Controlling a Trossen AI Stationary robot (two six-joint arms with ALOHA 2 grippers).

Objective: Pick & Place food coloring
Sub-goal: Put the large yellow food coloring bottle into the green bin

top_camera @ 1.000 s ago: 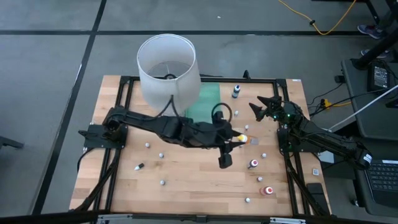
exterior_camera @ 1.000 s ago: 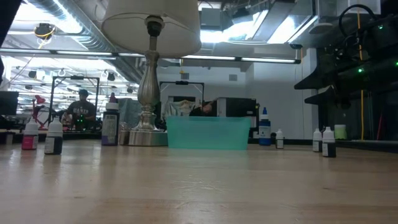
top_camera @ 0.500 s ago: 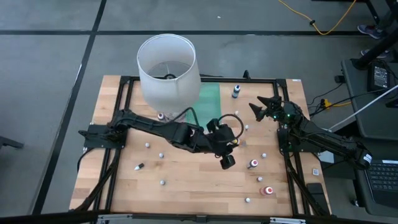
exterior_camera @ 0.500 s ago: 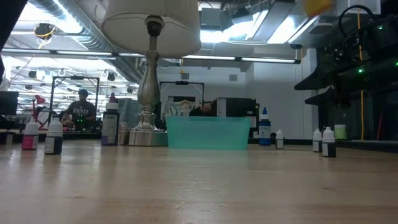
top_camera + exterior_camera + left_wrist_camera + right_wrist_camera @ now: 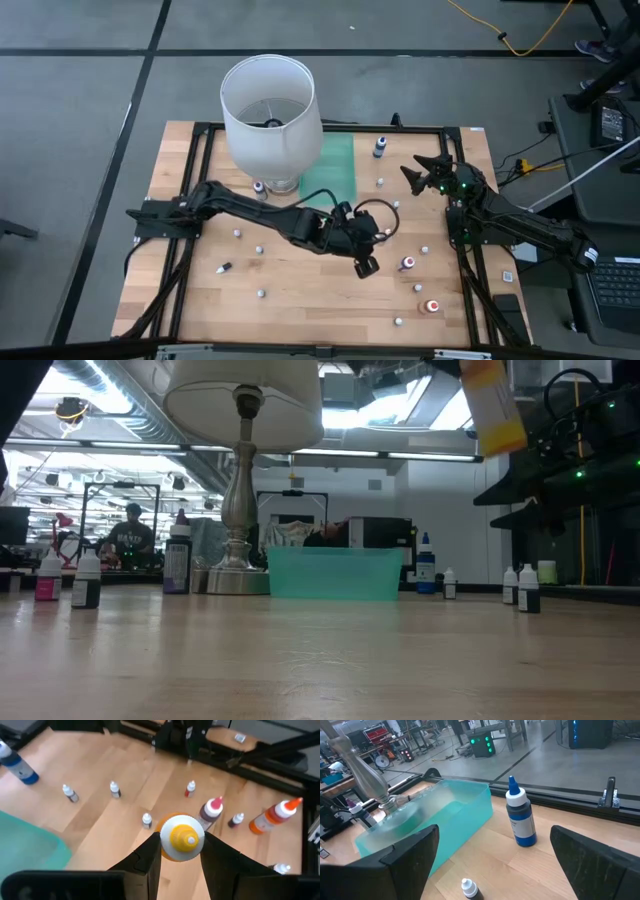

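My left gripper (image 5: 378,238) hangs over the middle right of the table, shut on a yellow-orange bottle (image 5: 182,840) with a yellow cap. In the low view that bottle (image 5: 492,405) shows tilted, high above the tabletop. Several tiny white-capped food coloring bottles (image 5: 259,248) stand scattered on the wood, and in the left wrist view some of these tiny bottles (image 5: 115,789) show ahead of the fingers. A green tray (image 5: 335,165) lies at the far middle. My right gripper (image 5: 425,172) waits open at the far right, touching nothing. My left gripper pinches the yellow-orange bottle by the sides of its body (image 5: 165,847), just behind the cap, between its two fingers (image 5: 150,860). The bottle lies along the fingers, cap (image 5: 189,839) pointing back toward my wrist. It is lifted clear of the table.
A white lampshade on a metal lamp (image 5: 270,110) stands at the far left beside the tray. Bigger bottles stand around: a blue one (image 5: 379,147) far, a dark red one (image 5: 408,263) and an orange one (image 5: 431,306) near right. Black frame rails edge the table.
My left gripper has sunk toward the table and tipped further downward, rolling somewhat, still shut on the yellow-orange bottle. The bottle has come down into the top of the low view, tilted and clear of the table.
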